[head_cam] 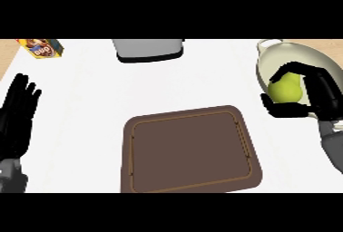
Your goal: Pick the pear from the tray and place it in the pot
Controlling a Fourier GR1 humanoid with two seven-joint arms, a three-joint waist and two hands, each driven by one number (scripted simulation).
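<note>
Pear point(285, 88) sits in the right hand point(315, 97), fingers and thumb curled round its belly, above the pot point(268, 61). Smooth, probably light and bruisable; holding the wide middle suits it. Left hand point(17, 120) rests open.

I see the pear point(285, 89), yellow-green and upright with its narrow end up, at about two o'clock from the tray point(190, 150), over the pale pot's point(271, 58) mouth. The pot sits at the counter's two o'clock corner, cream-coloured and round. The tray is dark brown, rectangular with rounded corners and a raised rim, lying flat at six o'clock, slightly skewed.
</note>
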